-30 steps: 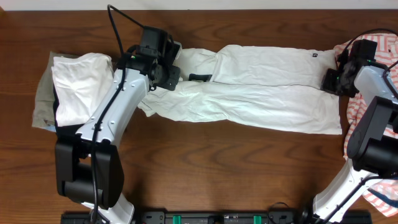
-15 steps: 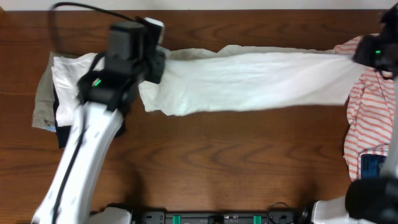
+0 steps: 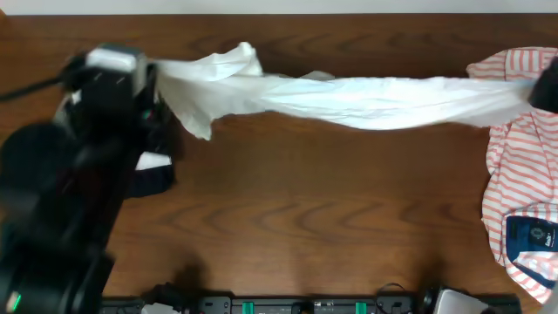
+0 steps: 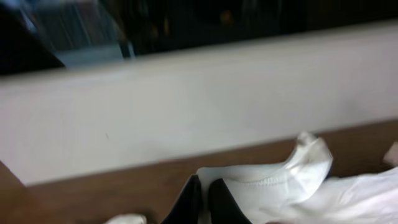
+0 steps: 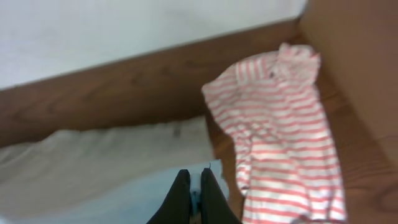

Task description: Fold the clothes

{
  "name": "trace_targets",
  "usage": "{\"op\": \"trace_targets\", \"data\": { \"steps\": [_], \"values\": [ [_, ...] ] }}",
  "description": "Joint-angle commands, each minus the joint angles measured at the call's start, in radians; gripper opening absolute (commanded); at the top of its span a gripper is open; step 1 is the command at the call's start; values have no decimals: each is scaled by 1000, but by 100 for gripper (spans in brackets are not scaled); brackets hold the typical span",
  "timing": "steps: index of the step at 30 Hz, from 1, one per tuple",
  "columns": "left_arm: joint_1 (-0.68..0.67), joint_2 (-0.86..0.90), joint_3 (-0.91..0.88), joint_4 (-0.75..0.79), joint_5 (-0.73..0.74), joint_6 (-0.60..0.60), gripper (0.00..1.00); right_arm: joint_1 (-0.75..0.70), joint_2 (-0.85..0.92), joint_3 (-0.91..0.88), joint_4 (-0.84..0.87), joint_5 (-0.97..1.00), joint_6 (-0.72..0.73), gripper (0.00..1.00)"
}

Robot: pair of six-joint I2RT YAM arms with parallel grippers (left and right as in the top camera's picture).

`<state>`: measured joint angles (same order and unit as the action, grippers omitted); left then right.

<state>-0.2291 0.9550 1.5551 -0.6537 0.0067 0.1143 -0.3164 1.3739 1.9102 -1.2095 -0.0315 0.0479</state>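
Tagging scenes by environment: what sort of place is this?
Likely a robotics lab bench: a bare wooden table against a plain white wall, a robot arm over it, and test laundry, a white shirt and a striped shirt.

1. The gripper (image 5: 194,179) sits at the bottom edge, its two dark fingers nearly together, with a thin strip of pale cloth pinched between them.
2. A white garment (image 5: 106,165) spreads leftward from the fingers, blurred.
3. A red-and-white striped shirt (image 5: 280,124) lies crumpled on the brown wooden surface (image 5: 124,87), just right of the garment.
4. A pale wall (image 5: 124,31) rises behind the surface.
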Motion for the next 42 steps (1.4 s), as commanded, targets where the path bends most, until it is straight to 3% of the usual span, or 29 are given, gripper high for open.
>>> {"op": "trace_targets", "data": {
  "steps": [1,14,30,42],
  "values": [
    [5,-65,50,6,-19,-11,6,-4,-84,68,-7,80,1,1],
    [5,-114,84,6,-18,0,6,-4,-127,91,-18,115,3,1],
    [5,-109,333,-22,-19,20,6,-4,-111,220,-4,158,7,1],
    [6,230,302,-60,-19,20,6,-3,222,220,-5,65,7,1]
  ]
}}
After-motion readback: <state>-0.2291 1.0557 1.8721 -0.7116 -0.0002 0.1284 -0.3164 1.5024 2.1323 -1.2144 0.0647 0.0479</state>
